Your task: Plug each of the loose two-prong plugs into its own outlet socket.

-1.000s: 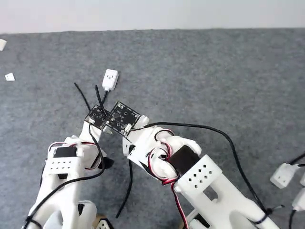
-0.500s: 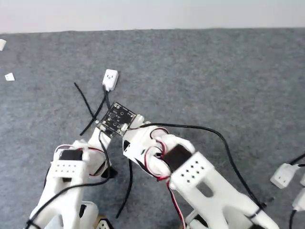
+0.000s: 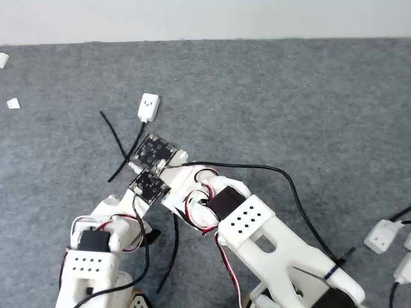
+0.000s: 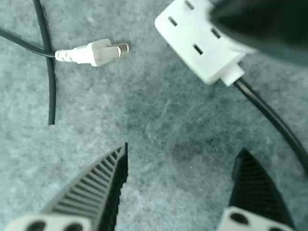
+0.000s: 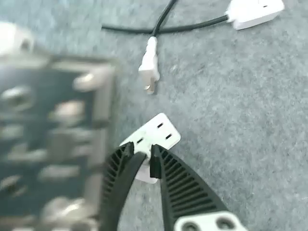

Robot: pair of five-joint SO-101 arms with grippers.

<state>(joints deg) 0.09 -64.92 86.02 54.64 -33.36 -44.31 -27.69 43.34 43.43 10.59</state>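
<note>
Pulled back, left fingers (image 4: 103, 187) gape short of the plug (image 4: 94, 52); right fingers (image 5: 178, 183) are shut above the outlet socket (image 5: 159, 130).

Robotics lab or hobby test set-up, seen from above. A bench (image 3: 321, 96) covered in grey felt-like matting fills most of the frame, with a plain pale wall (image 3: 205, 19) along the top edge. A white plastic robot arm (image 3: 90, 256) at lower left and a second arm (image 3: 289, 260) at lower centre show exposed red and black wiring (image 3: 192, 212) and bare circuit boards (image 3: 154, 151). A corded outlet socket (image 3: 383, 235) lies at the right edge.
</note>
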